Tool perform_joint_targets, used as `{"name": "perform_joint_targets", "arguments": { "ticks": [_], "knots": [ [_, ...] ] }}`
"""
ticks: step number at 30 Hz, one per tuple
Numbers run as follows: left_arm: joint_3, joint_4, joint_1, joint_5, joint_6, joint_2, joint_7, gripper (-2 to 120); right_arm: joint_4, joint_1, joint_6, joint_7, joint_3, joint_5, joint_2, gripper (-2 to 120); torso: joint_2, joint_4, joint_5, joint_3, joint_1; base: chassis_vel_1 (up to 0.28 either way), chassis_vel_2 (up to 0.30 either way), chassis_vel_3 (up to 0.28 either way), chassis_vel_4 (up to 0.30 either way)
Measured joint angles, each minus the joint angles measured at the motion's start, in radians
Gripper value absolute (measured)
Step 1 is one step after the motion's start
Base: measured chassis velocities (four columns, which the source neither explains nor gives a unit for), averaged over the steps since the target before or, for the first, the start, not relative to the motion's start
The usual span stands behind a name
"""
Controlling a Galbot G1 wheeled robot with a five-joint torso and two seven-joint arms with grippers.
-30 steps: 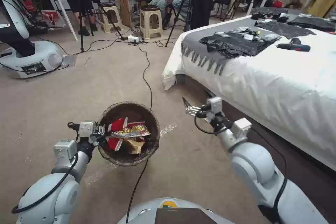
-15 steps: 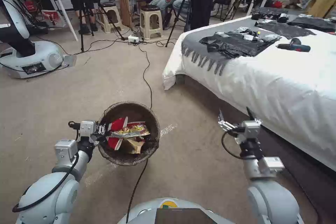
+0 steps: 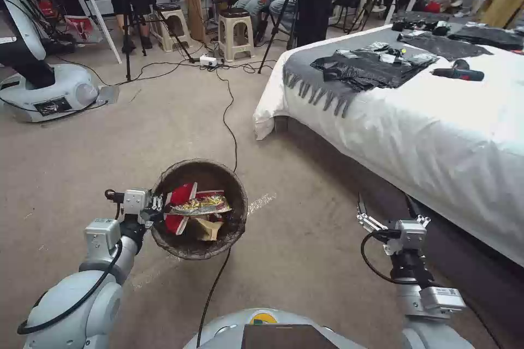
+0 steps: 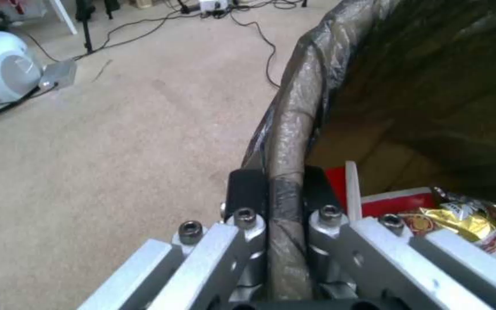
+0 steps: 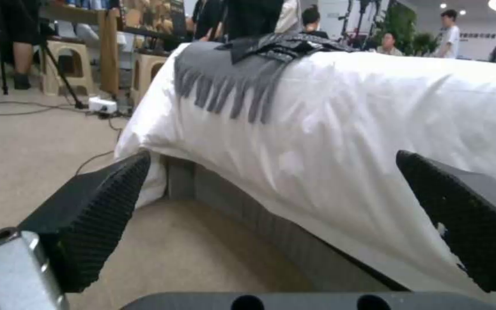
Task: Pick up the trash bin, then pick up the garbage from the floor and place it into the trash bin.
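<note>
The left claw (image 3: 158,208) pinches just the bag-wrapped rim of the small round bin lined with a dark brown bag (image 3: 199,208), carrying it above the beige carpet with red-and-white packets (image 3: 183,208) and a foil wrapper (image 3: 202,204) inside. That thin one-sided grip looks risky to me: a jolt could tilt the bin and spill everything. A black cable (image 3: 229,114) trails under it, ready to snag. The right claw (image 3: 385,212) hangs open and empty beside the white-sheeted bed (image 3: 436,136), near enough to catch the sheet.
</note>
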State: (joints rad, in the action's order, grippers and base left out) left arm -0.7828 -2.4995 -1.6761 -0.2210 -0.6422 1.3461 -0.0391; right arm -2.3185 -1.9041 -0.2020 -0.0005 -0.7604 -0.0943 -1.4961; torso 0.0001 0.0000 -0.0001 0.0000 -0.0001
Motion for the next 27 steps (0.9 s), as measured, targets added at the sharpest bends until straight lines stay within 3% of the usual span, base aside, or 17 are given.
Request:
{"name": "perform_joint_targets", "arguments": {
  "ticks": [15,27],
  "knots": [
    [-0.006,-0.001,-0.007,0.002,-0.005,0.003,-0.006,3,-0.007,0.007,0.018,0.0,-0.003,-0.013,0.011,100,0.0,0.0,0.0001,0.0,0.0,0.0,0.0,0.0,0.0],
    [-0.011,-0.001,-0.01,0.004,-0.006,0.007,-0.013,3,-0.006,0.006,0.02,0.001,0.003,-0.014,0.009,100,0.0,0.0001,0.0001,0.0,0.0,0.071,0.074,0.082,0.065]
  ]
}}
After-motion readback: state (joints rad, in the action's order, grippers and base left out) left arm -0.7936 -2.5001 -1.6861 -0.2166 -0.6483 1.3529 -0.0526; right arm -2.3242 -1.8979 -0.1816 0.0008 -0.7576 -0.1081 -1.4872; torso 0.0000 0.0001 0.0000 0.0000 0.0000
